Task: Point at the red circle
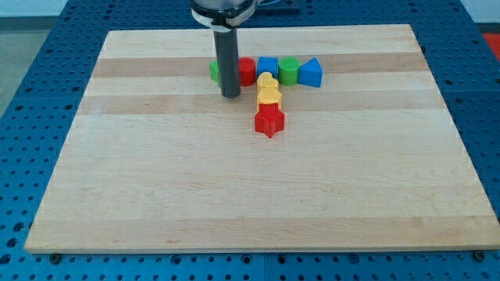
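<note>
The red circle (247, 71) sits in a row of blocks near the view's top, partly hidden behind my dark rod. My tip (230, 95) rests on the board just below and slightly left of the red circle, very close to it. A green block (214, 72) peeks out left of the rod. To the right of the red circle come a blue block (267, 67), a green block (290, 70) and a blue triangular block (311, 72). Below the blue block lie a yellow block (266, 80), another yellow block (269, 97) and a red star (270, 121).
The wooden board (156, 195) lies on a blue perforated table (31, 94). The arm's mount (223, 11) shows at the view's top.
</note>
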